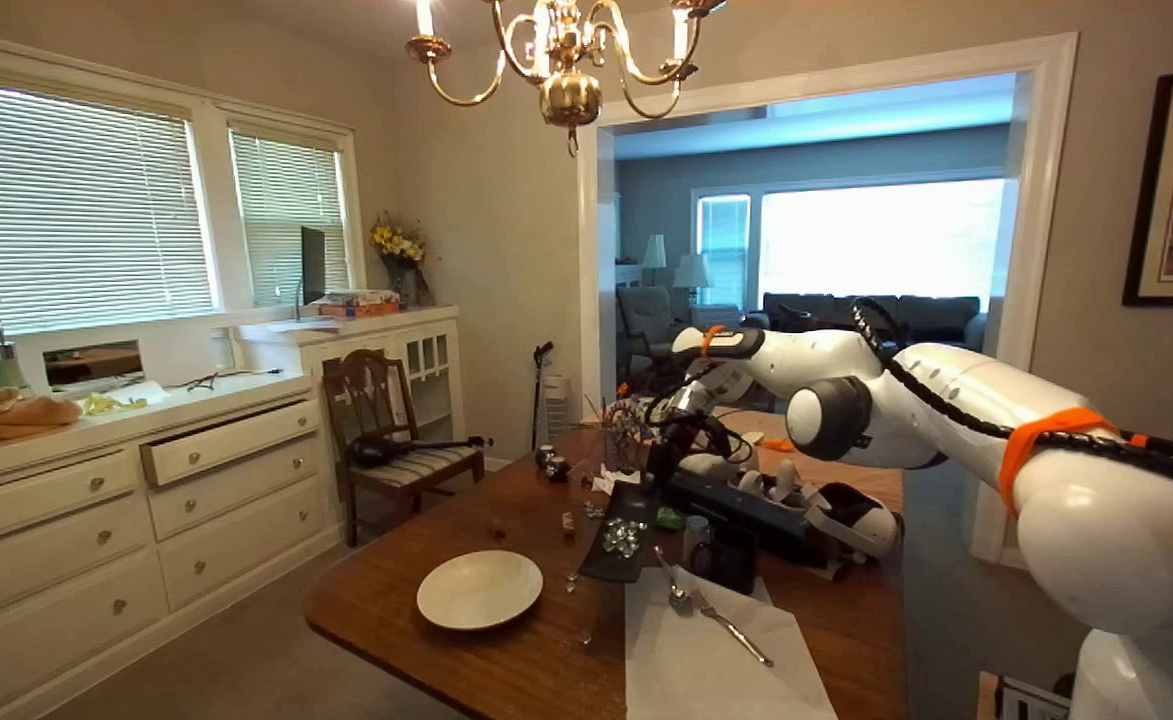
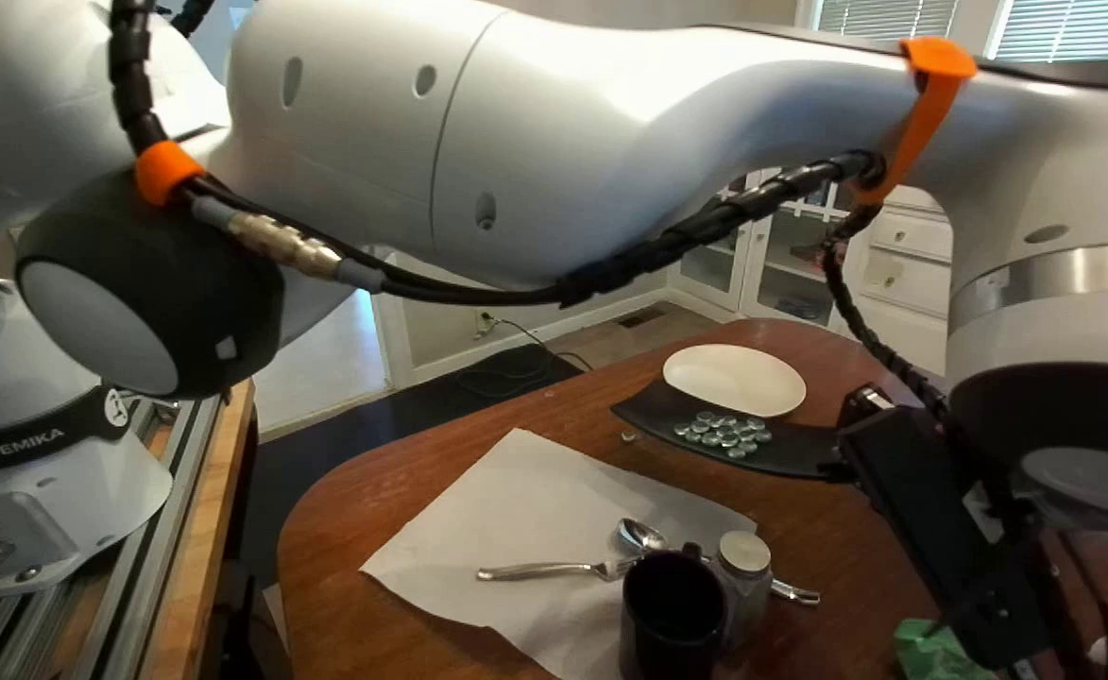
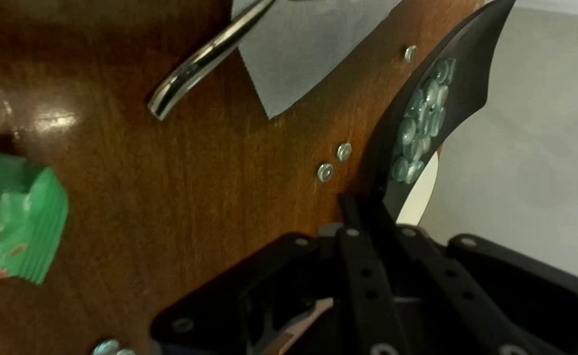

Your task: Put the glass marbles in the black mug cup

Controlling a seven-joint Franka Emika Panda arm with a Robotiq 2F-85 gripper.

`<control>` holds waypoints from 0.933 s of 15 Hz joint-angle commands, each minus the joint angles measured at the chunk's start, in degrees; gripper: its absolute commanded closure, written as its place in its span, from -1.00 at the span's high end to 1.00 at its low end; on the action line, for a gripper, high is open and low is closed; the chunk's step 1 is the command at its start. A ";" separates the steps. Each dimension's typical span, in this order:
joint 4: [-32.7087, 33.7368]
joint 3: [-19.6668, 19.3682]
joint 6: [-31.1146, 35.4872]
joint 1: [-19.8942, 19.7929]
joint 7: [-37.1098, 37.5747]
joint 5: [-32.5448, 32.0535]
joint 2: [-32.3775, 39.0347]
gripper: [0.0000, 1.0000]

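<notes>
My black gripper has its fingers pinching one end of a curved black rectangular tray, and a cluster of clear glass marbles sits on it. In the wrist view I see a few loose marbles on the brown wooden table, near a corner of the white paper sheet. In an exterior view, the black mug cup stands upright at that sheet's edge, by a clear pale-lidded jar.
</notes>
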 commanded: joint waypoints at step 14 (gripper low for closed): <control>1.33 3.72 3.02 -7.17 5.76 -0.65 -2.97 -0.86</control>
